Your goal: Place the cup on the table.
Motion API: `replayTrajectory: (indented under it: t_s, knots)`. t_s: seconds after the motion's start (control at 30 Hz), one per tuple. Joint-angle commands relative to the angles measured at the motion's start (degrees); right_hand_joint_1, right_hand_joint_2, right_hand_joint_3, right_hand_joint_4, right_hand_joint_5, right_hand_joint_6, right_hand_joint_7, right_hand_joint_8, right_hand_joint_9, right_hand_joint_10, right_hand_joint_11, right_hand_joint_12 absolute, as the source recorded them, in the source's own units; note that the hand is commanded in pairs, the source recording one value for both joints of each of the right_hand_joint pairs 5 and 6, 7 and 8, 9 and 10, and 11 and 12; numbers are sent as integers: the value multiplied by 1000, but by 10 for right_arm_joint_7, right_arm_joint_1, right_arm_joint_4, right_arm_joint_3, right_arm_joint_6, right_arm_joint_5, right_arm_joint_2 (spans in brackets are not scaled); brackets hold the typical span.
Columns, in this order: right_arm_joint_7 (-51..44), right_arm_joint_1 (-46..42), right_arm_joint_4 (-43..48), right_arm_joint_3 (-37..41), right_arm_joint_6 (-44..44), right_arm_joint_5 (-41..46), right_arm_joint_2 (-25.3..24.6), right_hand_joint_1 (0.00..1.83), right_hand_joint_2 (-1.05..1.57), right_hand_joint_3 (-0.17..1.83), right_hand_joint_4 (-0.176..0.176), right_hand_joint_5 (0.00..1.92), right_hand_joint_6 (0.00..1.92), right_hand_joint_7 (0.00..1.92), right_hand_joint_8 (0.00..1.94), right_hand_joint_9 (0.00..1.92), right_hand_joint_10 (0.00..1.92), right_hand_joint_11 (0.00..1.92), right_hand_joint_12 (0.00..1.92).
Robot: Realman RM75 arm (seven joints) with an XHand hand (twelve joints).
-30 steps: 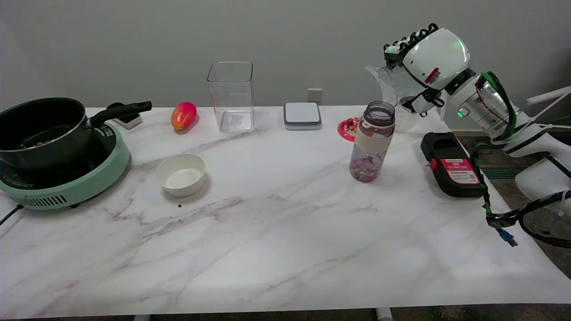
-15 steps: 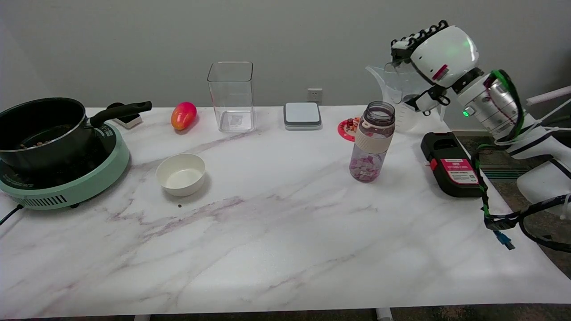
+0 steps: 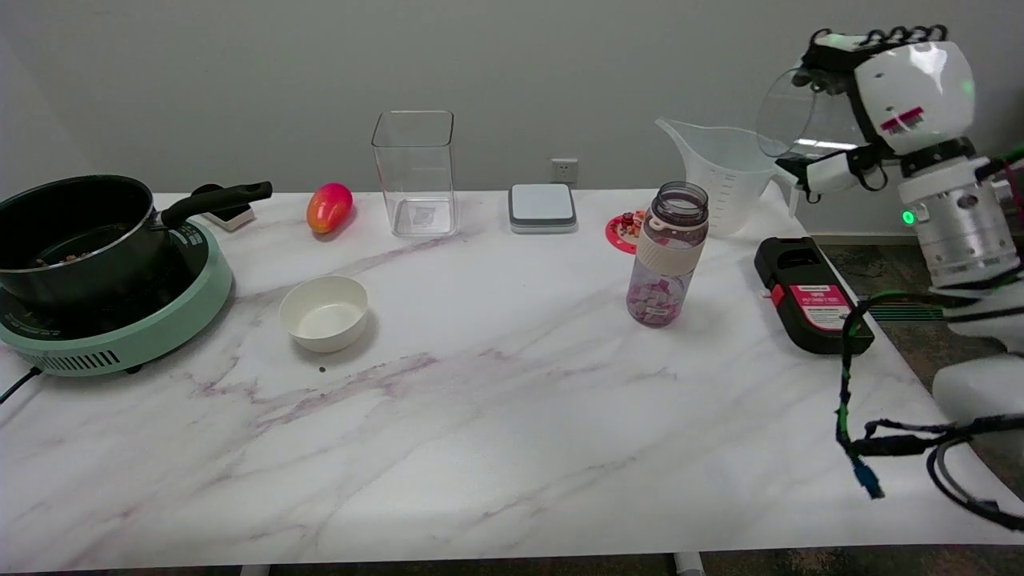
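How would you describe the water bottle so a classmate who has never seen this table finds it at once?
Start at the marble table and look right of centre. In front of the clear measuring jug and left of the black-and-red device stands the water bottle. It alone is purple-tinted, lidless, with a cream band and pink pieces inside.

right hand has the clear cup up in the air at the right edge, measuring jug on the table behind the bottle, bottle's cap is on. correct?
Not quite: the bottle has no cap; its mouth is open, as the head view shows. The rest holds: the right hand grips the clear cup in the air, and the measuring jug stands behind the bottle.
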Motion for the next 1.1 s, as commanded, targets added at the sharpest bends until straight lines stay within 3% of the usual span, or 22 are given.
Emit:
replayTrajectory:
  t_s: [0.03, 0.2, 0.33, 0.5, 0.7, 1.0, 1.1]
  knots:
    - [-198, -105, 137, -224, 292, 385, -123, 1432, 1006, 760, 0, 1356, 1356, 1509, 1509, 1483, 1483, 1261, 1261]
    - [-205, -49, 126, -367, 338, 415, -133, 1418, 1044, 741, 0, 1373, 1373, 1521, 1521, 1502, 1502, 1272, 1272]
    - [-201, -16, 102, -429, 340, 410, -167, 1385, 1138, 672, 0, 1409, 1409, 1544, 1544, 1519, 1519, 1284, 1284]
    - [-195, -34, 92, -434, 383, 403, -205, 1375, 1164, 652, 0, 1409, 1409, 1546, 1546, 1518, 1518, 1286, 1286]
    - [-158, -42, 105, -462, 367, 402, -228, 1329, 1256, 572, 0, 1465, 1465, 1571, 1571, 1530, 1530, 1299, 1299]
    - [-145, -21, 29, -511, 356, 374, -285, 1285, 1336, 484, 0, 1494, 1494, 1589, 1589, 1540, 1540, 1307, 1307]
    - [-102, -20, 6, -515, 336, 372, -303, 1278, 1347, 477, 0, 1495, 1495, 1589, 1589, 1540, 1540, 1308, 1308]
